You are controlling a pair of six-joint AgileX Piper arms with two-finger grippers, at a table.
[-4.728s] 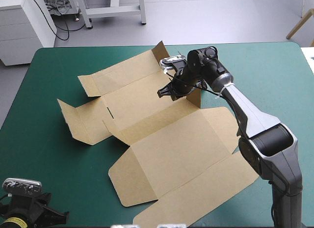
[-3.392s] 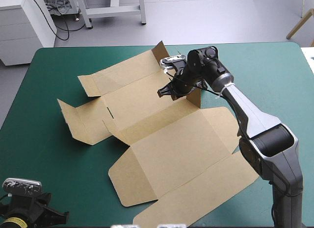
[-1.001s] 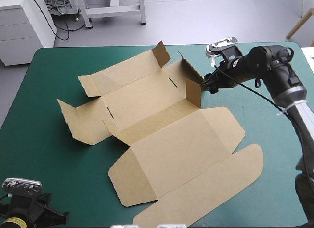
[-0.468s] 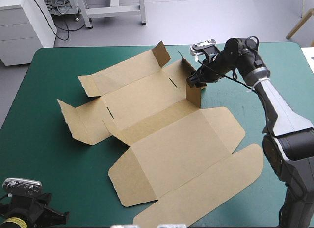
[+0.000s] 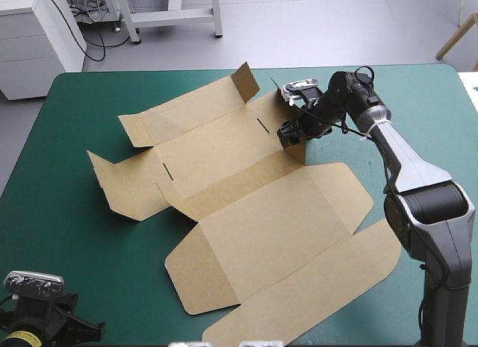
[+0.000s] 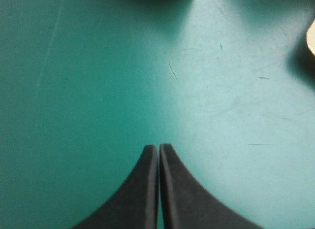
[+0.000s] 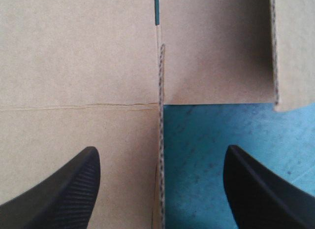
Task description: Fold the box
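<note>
One box [image 5: 246, 235], a cut sheet of brown corrugated board, lies spread over the teal-green table cover [image 5: 418, 108], most panels flat and a few short flaps turned up along its far and left sides. We count two robot grippers. The right gripper [image 5: 287, 132] is at the sheet's far right side, at one upright brown flap [image 5: 298, 147]. In the right wrist view its two black fingers [image 7: 74, 184] are spread wide and hold nothing. The flap's raw corrugated edge [image 7: 160, 91] runs straight ahead between them, roughly midway, clear of both fingers as far as we can see. Under one finger is flat brown panel with one faint crease across it; under the other is bare teal-green cover. Ahead of this gripper, in line with the flap, we note one narrow slot [image 7: 157, 1] cut through the board, with green showing in it. A second raised flap [image 7: 291, 51] stands ahead and off to the cover side. In the high view we count two such slots in the sheet, one [image 5: 258, 124] just beside the right gripper and one [image 5: 166, 170] well away toward the left side. The left gripper [image 6: 158, 146] sits at the table's near left corner, well apart from the box. Its two black fingers are pressed together into one point with nothing between them, and only scuffed teal-green cover lies ahead of it.
</note>
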